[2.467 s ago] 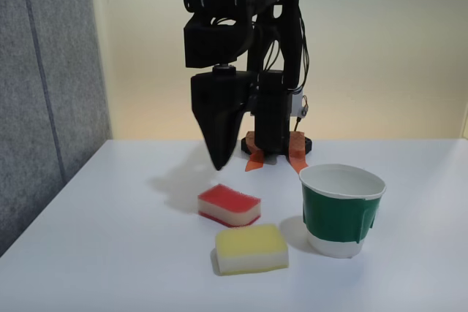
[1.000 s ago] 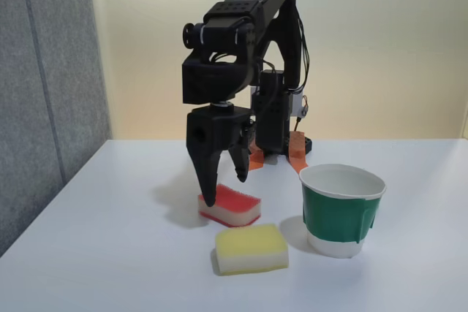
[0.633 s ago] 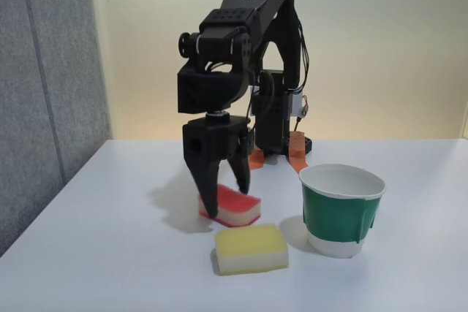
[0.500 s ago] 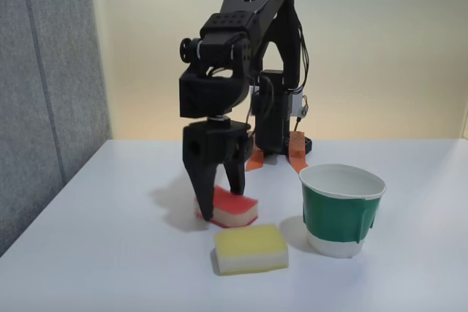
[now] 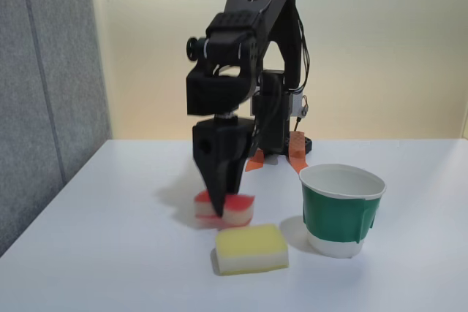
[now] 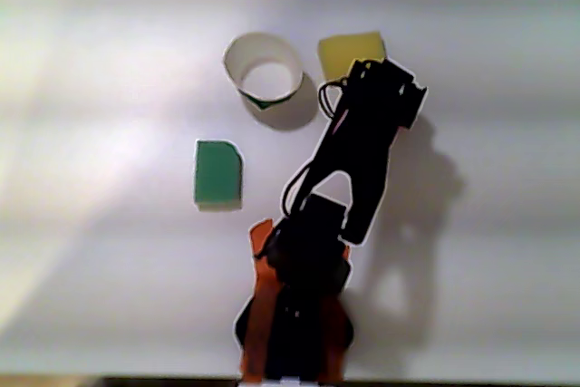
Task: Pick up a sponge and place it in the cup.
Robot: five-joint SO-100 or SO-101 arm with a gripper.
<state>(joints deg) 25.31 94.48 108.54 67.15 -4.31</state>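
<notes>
Fixed view – two sponges: sponge [image 5: 235,210] in claw [image 5: 219,208], yellow sponge [image 5: 251,248] – one cup [image 5: 341,210].

Black arm [image 5: 241,49], tapered fingers [image 5: 219,188], dark cables, orange base clamps [image 5: 296,150].

Red-topped sponge [image 5: 232,208], seemingly cream below; green-banded white cup [image 5: 341,210]; yellow sponge [image 5: 251,248]; black tool [image 5: 219,208]

I see a smooth, matt white table [image 5: 110,253]. The sponge [image 5: 238,210] looks soft and porous, as does the yellow sponge [image 5: 251,248]. The cup [image 5: 340,213] looks like smooth paper. My arm [image 5: 234,71] is matt black plastic, with orange clamps on its base [image 6: 263,314].
</notes>
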